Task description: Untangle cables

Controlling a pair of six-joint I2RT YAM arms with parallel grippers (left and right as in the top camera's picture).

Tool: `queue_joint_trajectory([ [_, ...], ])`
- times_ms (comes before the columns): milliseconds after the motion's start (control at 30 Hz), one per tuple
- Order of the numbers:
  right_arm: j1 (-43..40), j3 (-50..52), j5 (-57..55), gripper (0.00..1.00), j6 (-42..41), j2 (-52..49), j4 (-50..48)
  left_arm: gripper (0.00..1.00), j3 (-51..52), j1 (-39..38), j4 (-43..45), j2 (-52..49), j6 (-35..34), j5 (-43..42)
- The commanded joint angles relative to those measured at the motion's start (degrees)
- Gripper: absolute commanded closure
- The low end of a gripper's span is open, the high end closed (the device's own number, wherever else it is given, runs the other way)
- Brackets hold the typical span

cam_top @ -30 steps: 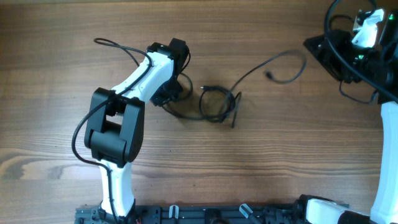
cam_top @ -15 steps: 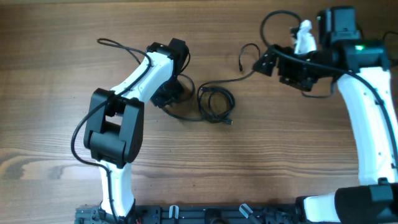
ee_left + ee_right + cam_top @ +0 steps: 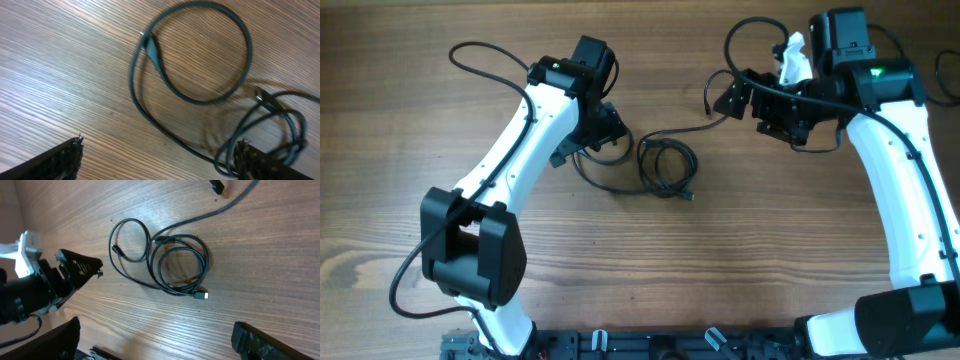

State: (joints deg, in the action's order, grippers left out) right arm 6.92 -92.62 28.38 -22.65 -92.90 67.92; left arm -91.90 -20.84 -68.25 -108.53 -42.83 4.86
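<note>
Left claw: my left claw point(image 3: 605, 128) hangs over the wooden table point(image 3: 410, 70), left of centre. My fingers are spread wide with nothing between them point(image 3: 160, 159).
Cables: thin black cables point(image 3: 644, 165) lie flat on the wood mid-table, between my two claws, and neither claw grips them.
Loop: nearest my left claw, one strand forms an open round loop point(image 3: 247, 47). A small dark plug point(image 3: 152, 49) sits where the loop crosses itself.
Coil: just right of the loop, several turns are bundled into a loose coil point(image 3: 205, 262). A short plug end point(image 3: 200, 295) pokes out at its lower edge.
Tail: one strand point(image 3: 695, 128) runs up and right from the coil, ending in a plug point(image 3: 708, 100) near my right claw.
Right claw: my right claw point(image 3: 732, 98) hovers at upper right with its fingers wide apart, holding nothing point(image 3: 160, 340).
</note>
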Motion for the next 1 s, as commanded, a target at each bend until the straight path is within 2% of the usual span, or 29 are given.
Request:
queue_joint_trajectory([
  [0,3.3,0.35,-4.85,0.0,2.97,-0.68,-0.39,0.11,-0.59,0.07,0.57,-0.02,0.39,-4.0],
  [133,6.86,0.35,-6.78,0.03,2.97,-0.98,-0.63,0.2,2.8,0.07,1.33,-0.02,0.42,-4.0],
  [200,9.18,0.35,-6.82,0.12,2.95,-2.29,-1.51,0.2,5.68,0.07,3.93,-0.02,0.39,-4.02],
  [300,13.46,0.39,-9.4,0.17,-0.04,-8.5,-2.36,0.25,9.84,0.17,7.65,-0.02,0.37,-3.96],
  [467,15.32,0.39,-8.94,0.19,-1.75,-19.28,-5.44,0.38,13.38,3.26,10.84,-0.04,0.37,-4.0],
  [533,15.32,0.39,-4.81,0.2,-1.77,-23.02,-8.41,0.39,14.58,5.42,10.91,-0.04,0.39,-4.0],
  [633,15.58,0.39,-3.45,0.28,-4.17,-25.68,-11.19,0.4,15.87,6.51,12.28,-0.04,0.42,-4.0],
  [767,17.51,0.39,-4.28,0.44,-5.25,-26.82,-13.92,0.4,15.89,6.49,13.44,-0.11,0.39,-4.07],
  [800,18.21,0.48,-6.93,0.47,-7.76,-26.93,-13.9,0.4,15.89,6.49,13.4,-0.11,0.39,-4.5],
  [967,20.2,3.5,-8.72,0.49,-10.62,-26.95,-18.14,0.4,15.89,6.49,13.44,-0.11,0.48,-9.51],
])
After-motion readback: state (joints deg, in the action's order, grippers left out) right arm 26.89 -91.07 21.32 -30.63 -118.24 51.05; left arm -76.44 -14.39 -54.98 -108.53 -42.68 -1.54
